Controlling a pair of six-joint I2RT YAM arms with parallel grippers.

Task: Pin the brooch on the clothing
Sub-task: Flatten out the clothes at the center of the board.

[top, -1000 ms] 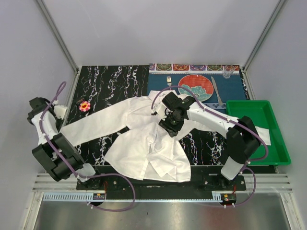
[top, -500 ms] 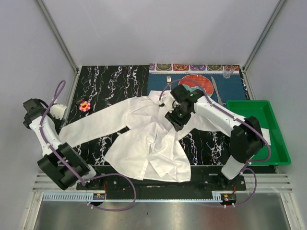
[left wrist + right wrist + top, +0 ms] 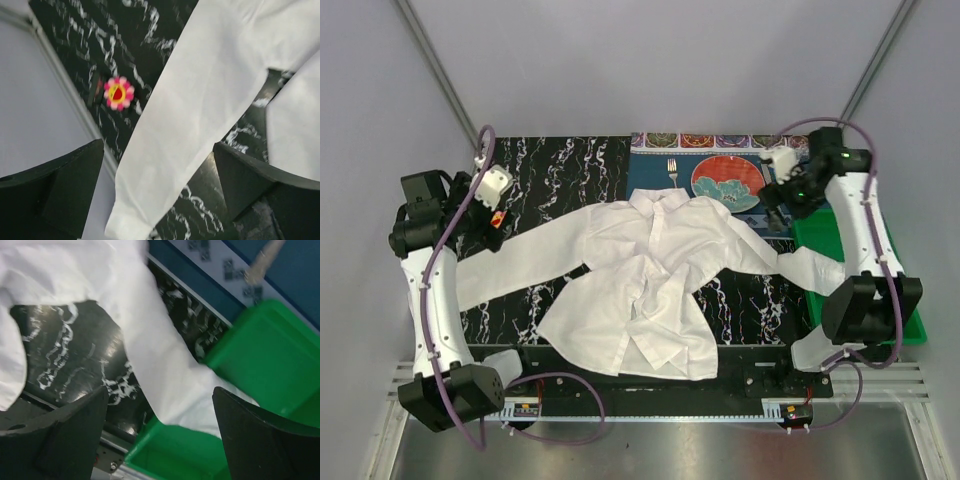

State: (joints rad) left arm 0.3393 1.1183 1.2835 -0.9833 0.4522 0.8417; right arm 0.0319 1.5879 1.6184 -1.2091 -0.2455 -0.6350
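Observation:
The brooch (image 3: 118,93), a small flower with pink-red petals and a yellow centre, lies on the black marbled mat beside the left sleeve of the clothing (image 3: 200,100). This clothing (image 3: 650,270) is a white shirt spread across the middle of the table. My left gripper (image 3: 160,195) hovers open above the mat by the brooch. My right gripper (image 3: 160,435) is open too, high over the right sleeve (image 3: 150,340) where it reaches the green tray (image 3: 260,355). Neither holds anything.
A red-and-teal plate (image 3: 728,180) and a fork (image 3: 672,170) sit on a blue placemat (image 3: 655,180) at the back. The green tray (image 3: 910,320) stands at the right edge. A grey wall runs close along the mat's left side (image 3: 30,100).
Both arms rose. The right gripper left the shirt's chest and swung to the back right by the tray. The left one lifted toward the brooch. Both jaws opened wide.

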